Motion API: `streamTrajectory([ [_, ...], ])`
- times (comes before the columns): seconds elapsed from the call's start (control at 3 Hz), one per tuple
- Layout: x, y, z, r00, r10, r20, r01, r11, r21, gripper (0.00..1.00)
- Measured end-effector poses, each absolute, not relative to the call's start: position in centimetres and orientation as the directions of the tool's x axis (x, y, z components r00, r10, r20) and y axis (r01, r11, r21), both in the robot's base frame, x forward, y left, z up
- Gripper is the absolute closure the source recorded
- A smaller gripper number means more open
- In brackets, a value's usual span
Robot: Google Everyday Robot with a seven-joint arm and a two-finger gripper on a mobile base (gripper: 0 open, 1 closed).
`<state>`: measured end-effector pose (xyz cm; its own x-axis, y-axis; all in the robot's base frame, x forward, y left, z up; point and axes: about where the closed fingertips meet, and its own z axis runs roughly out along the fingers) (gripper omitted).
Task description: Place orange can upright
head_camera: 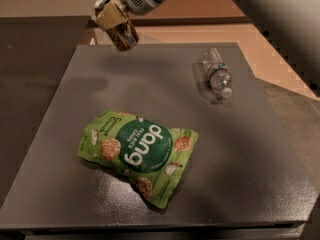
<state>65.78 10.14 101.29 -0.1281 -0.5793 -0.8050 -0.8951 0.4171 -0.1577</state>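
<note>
The orange can [123, 35] is a small brownish-orange can with a silver rim. It hangs tilted in the air above the far left corner of the dark grey table [240, 149]. My gripper [112, 16] comes in from the top of the camera view and is shut on the can's upper part. The can's lower end points down and to the right. It does not touch the table.
A green snack bag [137, 154] lies flat in the middle front of the table. A clear plastic water bottle [216, 74] lies on its side at the far right. My arm fills the upper right corner. A darker surface adjoins on the left.
</note>
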Motion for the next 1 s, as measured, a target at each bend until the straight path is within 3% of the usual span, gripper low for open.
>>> streamTrajectory([
  [0.67, 66.7, 14.7, 100.0, -0.255, -0.361, -0.897, -0.81, 0.587, -0.006, 1.0],
  [1.0, 66.7, 16.6, 99.1, -0.239, -0.287, -0.928, -0.777, 0.629, 0.006, 1.0],
])
